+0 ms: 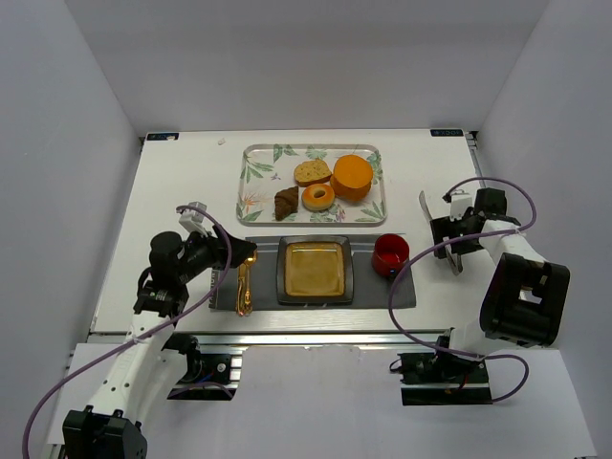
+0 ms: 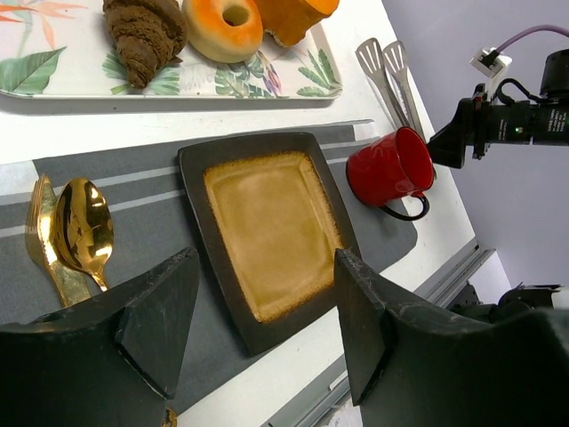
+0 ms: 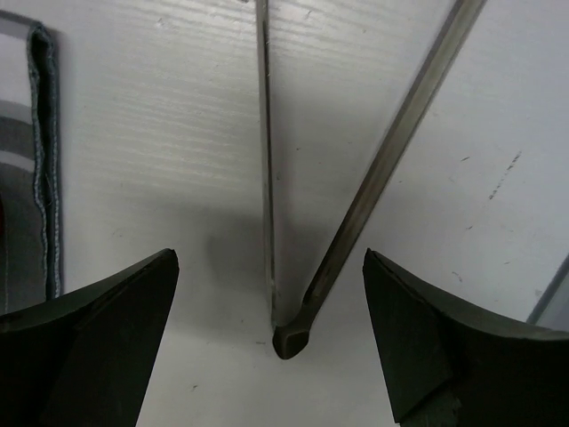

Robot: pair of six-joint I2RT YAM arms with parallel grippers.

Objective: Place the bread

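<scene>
The bread [image 1: 312, 172], a flat tan slice with a brown crust, lies on the floral tray [image 1: 256, 177] at the back, beside a croissant [image 1: 285, 202] and a donut [image 1: 318, 197]. It is out of both wrist views. My left gripper [image 1: 249, 256] stands open and empty, high over the grey mat, left of the square brown plate [image 1: 283, 273]. In the left wrist view that gripper [image 2: 267, 267] frames the plate [image 2: 267, 222]. My right gripper [image 1: 446, 239] is open at the right. In its wrist view the gripper [image 3: 269, 258] straddles the hinge end of metal tongs [image 3: 293, 338] without touching them.
A gold spoon [image 2: 84, 231] and fork [image 2: 40, 236] lie on the mat left of the plate. A red mug [image 1: 390, 254] stands right of it. An orange wedge [image 1: 352, 177] sits on the tray. The tongs [image 2: 387, 76] rest on the white table beyond the mug.
</scene>
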